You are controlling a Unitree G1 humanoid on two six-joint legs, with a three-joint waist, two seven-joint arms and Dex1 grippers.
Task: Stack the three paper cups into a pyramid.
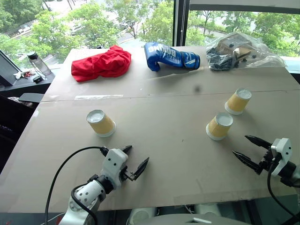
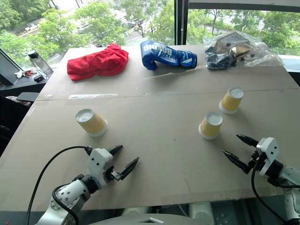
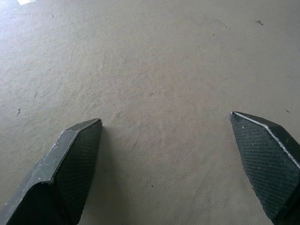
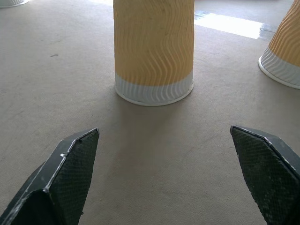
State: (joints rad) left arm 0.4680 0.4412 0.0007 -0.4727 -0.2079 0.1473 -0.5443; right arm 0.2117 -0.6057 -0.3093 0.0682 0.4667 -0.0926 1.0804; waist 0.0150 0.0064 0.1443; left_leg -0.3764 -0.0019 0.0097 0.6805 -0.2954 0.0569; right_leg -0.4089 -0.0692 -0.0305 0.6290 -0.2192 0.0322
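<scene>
Three paper cups stand upside down and apart on the brown tabletop (image 1: 154, 122), each with its long axis upright, wide white rim on the surface and narrow white base facing up. The left cup (image 1: 101, 123) sits alone on the robot's left side, just ahead of the left claw (image 1: 134, 162). The middle cup (image 1: 219, 126) and the far right cup (image 1: 238, 101) stand near each other on the right side, not touching. No cup rests on another.

In the right wrist view the middle cup's top is cut off by the frame edge, and only a slanted part of the far right cup's side and rim shows.

The left claw hangs low over bare tabletop with its two black fingers (image 3: 70, 164) spread wide, nothing between them. The right claw (image 1: 251, 152) also has its fingers wide apart and empty, pointing toward the middle cup, which stands a little ahead of the fingertips.

At the far edge lie a red cloth (image 1: 102, 63), a blue boxing glove (image 1: 170, 56) and a clear plastic bag (image 1: 236, 51) whose contents are hard to make out.
</scene>
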